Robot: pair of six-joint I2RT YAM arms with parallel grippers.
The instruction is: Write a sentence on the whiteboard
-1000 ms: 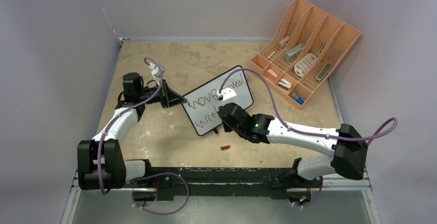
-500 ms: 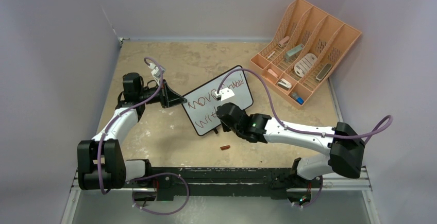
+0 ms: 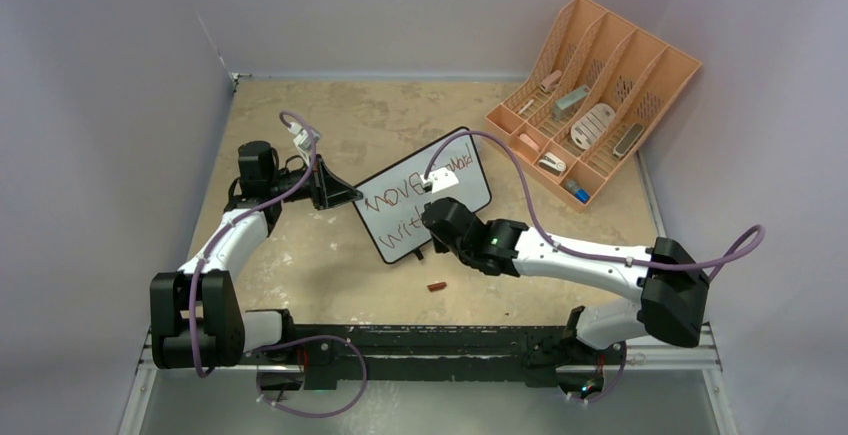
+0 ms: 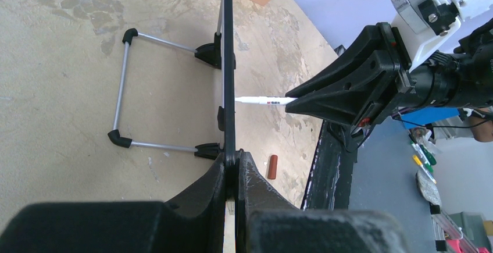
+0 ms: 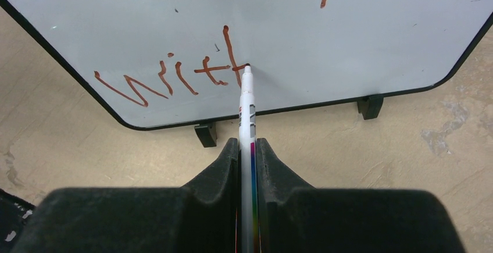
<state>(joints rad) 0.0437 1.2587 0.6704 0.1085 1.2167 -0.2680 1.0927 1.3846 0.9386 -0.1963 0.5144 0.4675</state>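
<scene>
whiteboard [image 5: 349, 26] upright just ahead of our right end effector [image 5: 247, 146], edge clamped in our closed left end effector [image 4: 232, 161] | marker [image 5: 246, 107] pinched tight, tip touching after "wit" | wrist barely shifted this last second; we judge the "h" underway

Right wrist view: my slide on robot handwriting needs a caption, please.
Right pincer holds a marker, tip touching the whiteboard at the end of orange handwriting.

Soft, even overhead light fills the scene, leaving faint shadows on the tabletop [image 3: 320, 255]; the whiteboard [image 5: 360, 38] reads sharp, near jaws slightly blurred.
</scene>
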